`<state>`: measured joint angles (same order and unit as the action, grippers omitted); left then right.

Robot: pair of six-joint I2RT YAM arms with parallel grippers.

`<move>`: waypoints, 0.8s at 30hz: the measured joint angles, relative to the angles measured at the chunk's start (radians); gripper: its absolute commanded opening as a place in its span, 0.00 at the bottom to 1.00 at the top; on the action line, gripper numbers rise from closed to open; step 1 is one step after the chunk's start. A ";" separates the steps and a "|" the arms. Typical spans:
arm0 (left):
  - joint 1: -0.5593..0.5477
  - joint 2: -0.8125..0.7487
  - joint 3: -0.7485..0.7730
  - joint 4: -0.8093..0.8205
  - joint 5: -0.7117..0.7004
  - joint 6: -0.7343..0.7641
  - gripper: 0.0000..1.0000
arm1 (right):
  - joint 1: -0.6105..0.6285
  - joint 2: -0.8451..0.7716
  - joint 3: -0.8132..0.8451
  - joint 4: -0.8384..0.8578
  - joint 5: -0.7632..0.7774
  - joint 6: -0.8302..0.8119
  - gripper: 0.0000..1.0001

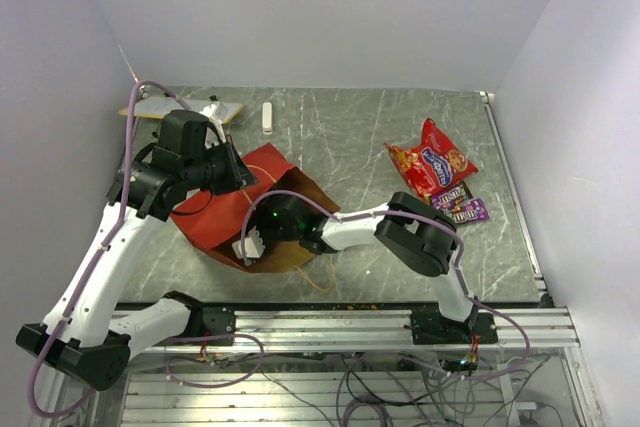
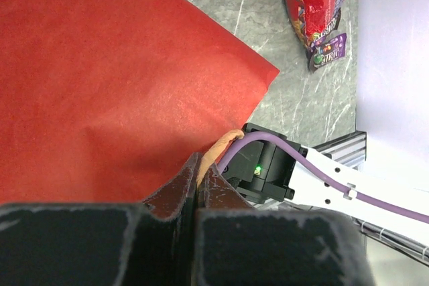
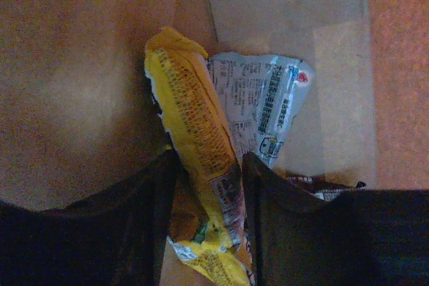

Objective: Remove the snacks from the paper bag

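With the left gripper [image 2: 199, 182] pinched on the handle of the paper bag [image 1: 205, 217], at 9 o'clock on the table [image 1: 380, 137], the right gripper [image 3: 211, 162] clamped the yellow packet [image 3: 191, 125] mid-length inside the bag; the packet was judged light, crinkly and slippery.

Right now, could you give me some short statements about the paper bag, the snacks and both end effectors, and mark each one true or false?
1. The right end effector is inside the paper bag. True.
2. The right end effector grips a green packet. False: a yellow packet is between its fingers.
3. The left end effector is shut on the handle of the paper bag. True.
4. The red chip bag is inside the paper bag. False: it lies on the table, right of the bag.
5. A purple packet lies beside the red chip bag. True.
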<state>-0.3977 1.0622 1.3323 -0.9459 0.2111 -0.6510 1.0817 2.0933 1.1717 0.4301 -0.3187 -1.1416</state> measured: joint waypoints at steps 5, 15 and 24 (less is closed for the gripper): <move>0.000 -0.007 -0.010 -0.002 0.011 0.008 0.07 | 0.000 0.000 -0.008 0.014 0.024 -0.006 0.21; 0.002 -0.026 -0.042 0.000 0.030 0.008 0.07 | 0.007 -0.113 -0.088 -0.002 0.088 0.005 0.08; 0.002 -0.032 -0.076 0.022 0.074 0.008 0.07 | 0.040 -0.356 -0.220 -0.089 0.203 0.041 0.05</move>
<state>-0.3962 1.0306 1.2568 -0.9237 0.2852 -0.6430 1.1213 1.7378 0.9512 0.3408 -0.1162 -1.1007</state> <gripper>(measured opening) 0.075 0.096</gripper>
